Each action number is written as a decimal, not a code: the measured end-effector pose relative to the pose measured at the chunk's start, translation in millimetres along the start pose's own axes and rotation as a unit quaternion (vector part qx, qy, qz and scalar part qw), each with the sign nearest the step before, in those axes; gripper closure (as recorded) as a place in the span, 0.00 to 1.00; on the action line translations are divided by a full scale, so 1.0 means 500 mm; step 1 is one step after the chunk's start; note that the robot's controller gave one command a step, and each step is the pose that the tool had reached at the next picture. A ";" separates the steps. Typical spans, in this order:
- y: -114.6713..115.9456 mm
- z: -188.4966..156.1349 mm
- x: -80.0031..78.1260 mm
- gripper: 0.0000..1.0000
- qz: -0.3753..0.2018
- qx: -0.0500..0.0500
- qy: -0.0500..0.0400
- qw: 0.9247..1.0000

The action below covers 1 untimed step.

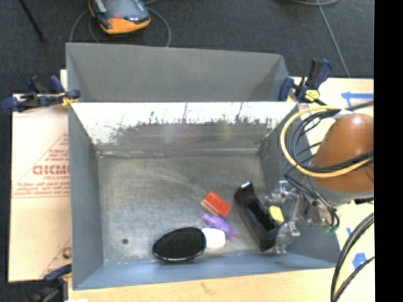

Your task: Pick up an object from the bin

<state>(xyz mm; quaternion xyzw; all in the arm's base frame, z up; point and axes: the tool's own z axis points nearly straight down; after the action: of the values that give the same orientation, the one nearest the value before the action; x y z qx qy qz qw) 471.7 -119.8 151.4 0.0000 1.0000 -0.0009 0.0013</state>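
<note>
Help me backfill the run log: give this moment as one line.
stage: gripper at right side of bin | nearest: long black object beside it | others: orange block, black oval brush | grasp: unclear

On the floor of the bin (145, 187), towards its near edge and right of the middle, a small orange-red block (216, 203) is seen. Just in front of it a purple piece (217, 222) is laid, and a white piece (214, 238) is found touching that on the near side. A flat black oval thing (179, 244) is placed against the white piece, close to the near wall. Beyond the far edge, on the dark ground (208, 17), an orange and grey device (119, 11) is set near the far left corner.
</note>
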 end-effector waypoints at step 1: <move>-0.018 0.118 -0.040 1.00 0.058 -0.002 -0.009 0.998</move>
<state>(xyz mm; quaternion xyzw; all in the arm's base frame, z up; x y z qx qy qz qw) 492.1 -128.9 92.3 0.0582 0.9982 0.0014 0.0106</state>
